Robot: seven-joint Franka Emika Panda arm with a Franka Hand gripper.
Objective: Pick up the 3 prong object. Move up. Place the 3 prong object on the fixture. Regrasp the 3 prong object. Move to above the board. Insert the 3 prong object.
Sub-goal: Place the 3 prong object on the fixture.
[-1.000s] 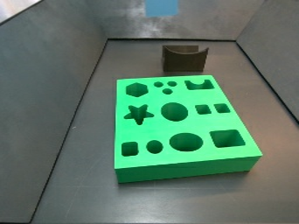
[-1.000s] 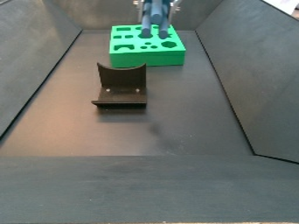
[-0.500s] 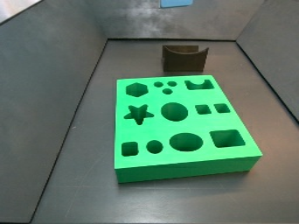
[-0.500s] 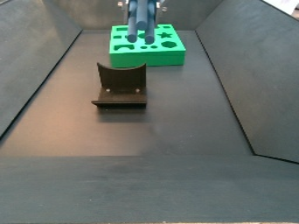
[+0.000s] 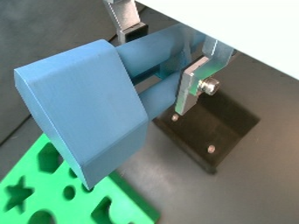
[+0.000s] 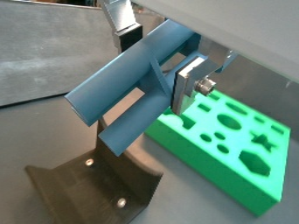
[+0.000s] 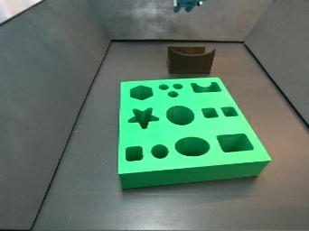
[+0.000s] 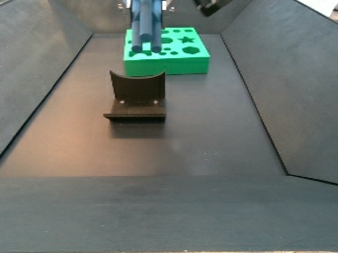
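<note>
My gripper is shut on the 3 prong object, a light steel-blue plastic piece, and holds it in the air. One silver finger presses its side and the other finger shows behind it. It shows the same way in a wrist view. In a side view the 3 prong object hangs upright between the fixture and the green board. In a side view only its tip shows, above the fixture. The board lies flat.
Dark sloping walls enclose the dark floor on all sides. Both wrist views show the fixture and the board below the held piece.
The gripper with the 3 prong object has moved from over the board's far side towards the fixture. Its grip has not changed.
</note>
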